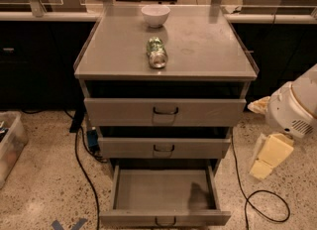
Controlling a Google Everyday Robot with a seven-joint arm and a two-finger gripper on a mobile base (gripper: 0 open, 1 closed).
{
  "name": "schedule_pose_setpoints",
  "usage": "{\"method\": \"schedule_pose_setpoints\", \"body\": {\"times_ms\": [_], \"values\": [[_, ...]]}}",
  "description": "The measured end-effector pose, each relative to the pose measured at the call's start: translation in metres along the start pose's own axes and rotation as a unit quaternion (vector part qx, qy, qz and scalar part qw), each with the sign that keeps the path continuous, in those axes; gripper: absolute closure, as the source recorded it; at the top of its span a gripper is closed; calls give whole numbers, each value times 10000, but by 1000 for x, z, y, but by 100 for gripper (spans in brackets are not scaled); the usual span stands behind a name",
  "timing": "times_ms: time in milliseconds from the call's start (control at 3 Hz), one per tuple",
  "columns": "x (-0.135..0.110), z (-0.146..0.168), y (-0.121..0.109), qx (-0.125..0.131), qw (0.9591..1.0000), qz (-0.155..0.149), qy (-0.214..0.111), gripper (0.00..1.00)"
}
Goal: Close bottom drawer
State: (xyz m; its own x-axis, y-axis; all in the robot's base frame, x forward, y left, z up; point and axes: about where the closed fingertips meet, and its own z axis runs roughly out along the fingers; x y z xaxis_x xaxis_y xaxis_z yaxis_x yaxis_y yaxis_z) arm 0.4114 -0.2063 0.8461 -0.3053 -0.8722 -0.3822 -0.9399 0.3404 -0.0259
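Note:
The bottom drawer (163, 190) of the grey metal cabinet is pulled far out, showing an empty shallow tray. Its narrow front (198, 218) faces me at the bottom edge, with a small black loop handle (166, 221) in the middle. My gripper (270, 155), cream-coloured, hangs below the white arm (292, 107) to the right of the cabinet. It is about level with the middle drawer, above and to the right of the bottom drawer's right front corner. It touches nothing.
The top drawer (165, 111) and middle drawer (163, 147) stick out slightly. A white bowl (155, 15) and a can lying on its side (157, 52) rest on the cabinet top. Black cables (262, 209) lie on the floor right and left. A plastic bin (10, 144) stands at the far left.

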Motion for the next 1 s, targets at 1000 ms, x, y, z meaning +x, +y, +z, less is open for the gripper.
{"method": "schedule_pose_setpoints", "body": {"times_ms": [1000], "values": [[-14, 115, 50, -113, 9987, 337, -360, 0]]}}
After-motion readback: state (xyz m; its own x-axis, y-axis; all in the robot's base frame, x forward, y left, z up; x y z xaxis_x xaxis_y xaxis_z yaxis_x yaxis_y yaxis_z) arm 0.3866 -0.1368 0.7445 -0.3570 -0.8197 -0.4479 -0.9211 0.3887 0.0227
